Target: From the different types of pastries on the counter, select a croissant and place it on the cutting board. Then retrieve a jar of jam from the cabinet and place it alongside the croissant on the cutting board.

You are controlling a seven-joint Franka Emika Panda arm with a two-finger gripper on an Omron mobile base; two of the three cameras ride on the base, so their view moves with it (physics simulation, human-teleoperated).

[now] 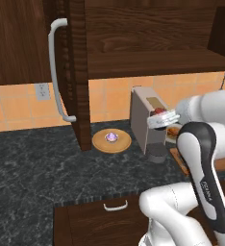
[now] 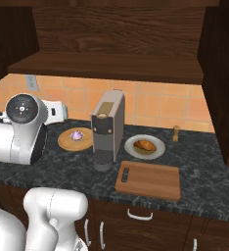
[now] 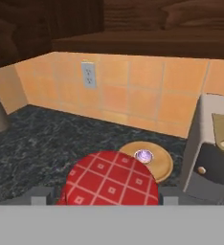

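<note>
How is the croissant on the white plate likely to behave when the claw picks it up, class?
The croissant looks small and flaky, so it is probably light and easily crushed. Its curved, tapered shape may let it slip or twist between the fingers. Lying loose on the white plate, it could slide if nudged.

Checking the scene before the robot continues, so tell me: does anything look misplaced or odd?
The croissant sits on a white plate, while the cutting board lies bare. The gripper holds the jar of jam. Nothing looks spilled or damaged.
</note>
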